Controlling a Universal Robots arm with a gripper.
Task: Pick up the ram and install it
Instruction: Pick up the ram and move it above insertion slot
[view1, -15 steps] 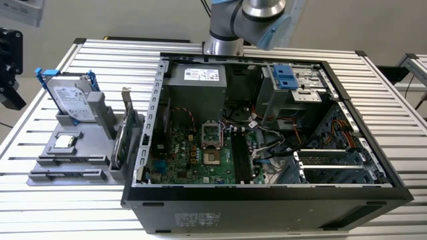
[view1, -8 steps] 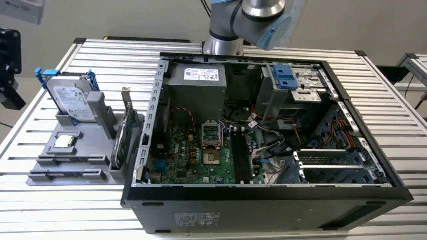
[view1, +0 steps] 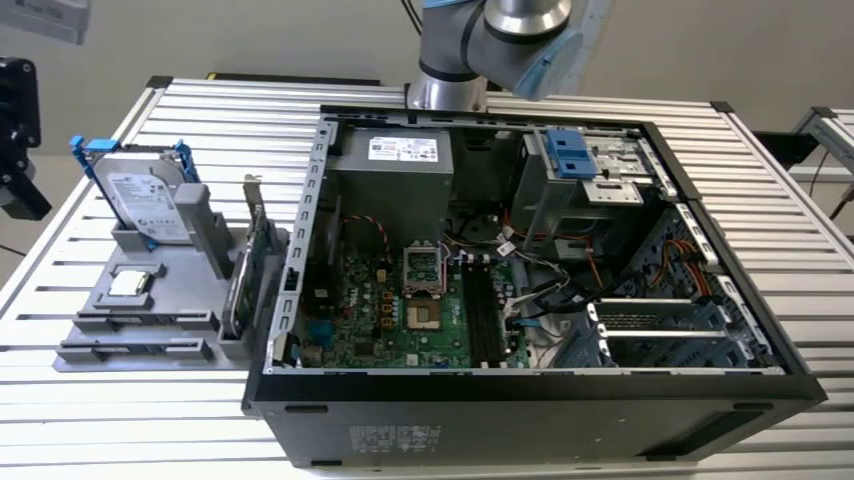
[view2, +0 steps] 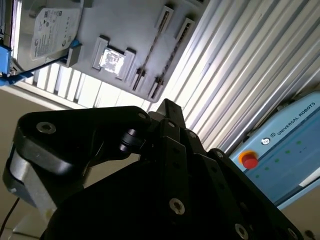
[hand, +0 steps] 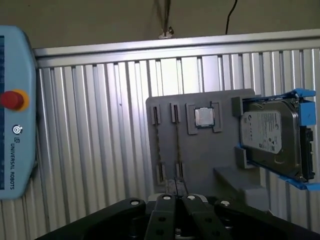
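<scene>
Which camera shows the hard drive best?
The first wrist view: the hard drive shows nearly whole, label facing the camera. The exterior view shows it standing in the gray holder; the second wrist view crops it at the edge.

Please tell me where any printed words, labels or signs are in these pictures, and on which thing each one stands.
hard drive: white label, print too small to read.
power supply: white sticker, print too small to read.
computer case, outer side: faint sticker, unreadable.
blue pendant: maker's lettering beside a round logo, near its red button.
</scene>
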